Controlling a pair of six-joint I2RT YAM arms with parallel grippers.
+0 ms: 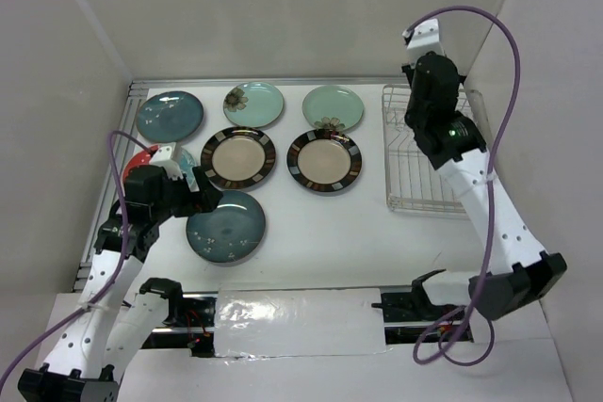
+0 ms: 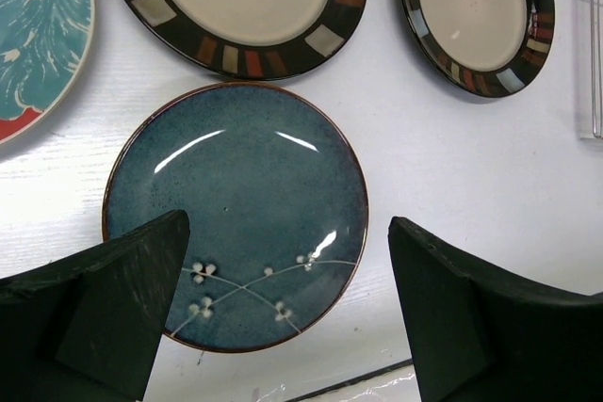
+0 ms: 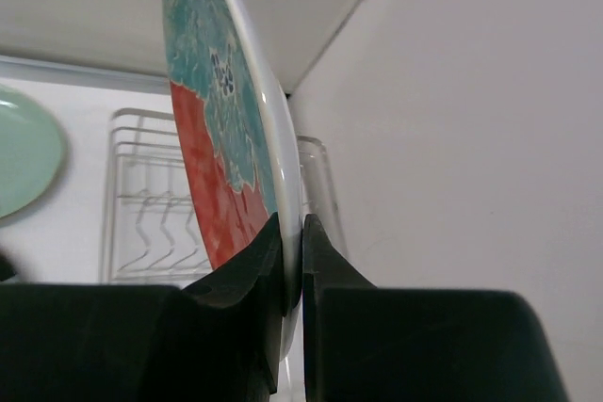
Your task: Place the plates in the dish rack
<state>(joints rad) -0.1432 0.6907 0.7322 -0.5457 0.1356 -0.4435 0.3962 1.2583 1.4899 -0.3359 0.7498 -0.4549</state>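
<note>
The right gripper [image 3: 292, 265] has its two fingers pinched tight on the lower rim of a round red ceramic plate with teal flowers [image 3: 221, 129]. This plate stands on edge in the air above the rectangular silver-white wire dish rack [image 3: 151, 200] at the table's right side. The hold is narrow and low, so I judge the plate could swivel or slide out on the way down, strike a divider instead of seating between two, or knock the pale side wall [image 3: 471, 138], which is near on the right. The left gripper [image 2: 287, 223] hangs wide open with nothing in it, over a round dark teal ceramic plate with small white blossoms [image 2: 236, 185] lying flat near the front of the white table [image 1: 320, 233]. A flat plate offers little rim to catch, so closing on it may only shove it toward the striped plates just beyond. Counted, eight plates show. Two are dark teal, counting the second dark teal plate [image 1: 170, 115] at the back left. Two are pale mint, a mint plate with a brown flower [image 1: 253, 104] and its mint twin [image 1: 333, 107]. Two are cream with dark striped rims, the left striped plate [image 1: 237, 158] and the right striped plate [image 1: 324, 160]. Two are red, the held one and a half-hidden red plate [image 1: 138, 159] under the left arm. There is one rack, with no plate in the slots that show
</note>
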